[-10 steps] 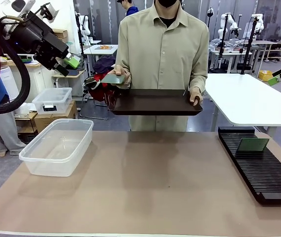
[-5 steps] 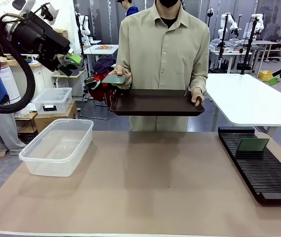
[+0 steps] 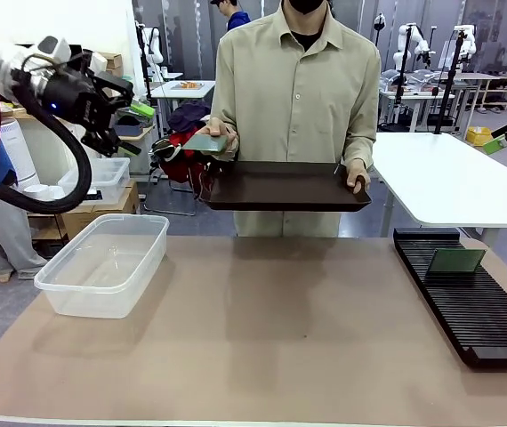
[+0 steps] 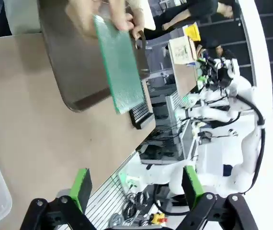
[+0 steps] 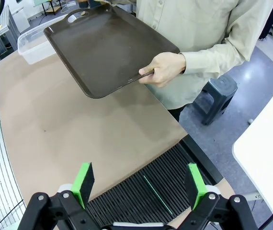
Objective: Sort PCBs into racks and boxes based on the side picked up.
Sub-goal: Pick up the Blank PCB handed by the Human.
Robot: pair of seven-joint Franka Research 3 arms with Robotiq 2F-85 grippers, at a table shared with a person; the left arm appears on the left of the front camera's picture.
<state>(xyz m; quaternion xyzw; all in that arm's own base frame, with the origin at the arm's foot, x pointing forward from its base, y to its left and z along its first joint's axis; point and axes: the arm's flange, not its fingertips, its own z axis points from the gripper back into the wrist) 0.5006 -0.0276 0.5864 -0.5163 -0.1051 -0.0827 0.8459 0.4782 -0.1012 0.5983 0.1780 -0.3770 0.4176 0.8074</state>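
On the near table (image 3: pixel 280 356) the clear tub (image 3: pixel 102 262) at the left holds no board, while the black slotted rack (image 3: pixel 480 311) at the right has one green board (image 3: pixel 454 261) standing in its far slots, so one placement looks done. Beyond the table a person holds a dark tray (image 3: pixel 280 185) and offers the second board (image 3: pixel 203 142) in one hand (image 3: pixel 222 133) at its left end. The left gripper (image 3: pixel 136 129) hangs near it and the right gripper (image 5: pixel 139 184) hovers above the rack, both with fingers spread and empty, so that board is not yet taken or sorted.
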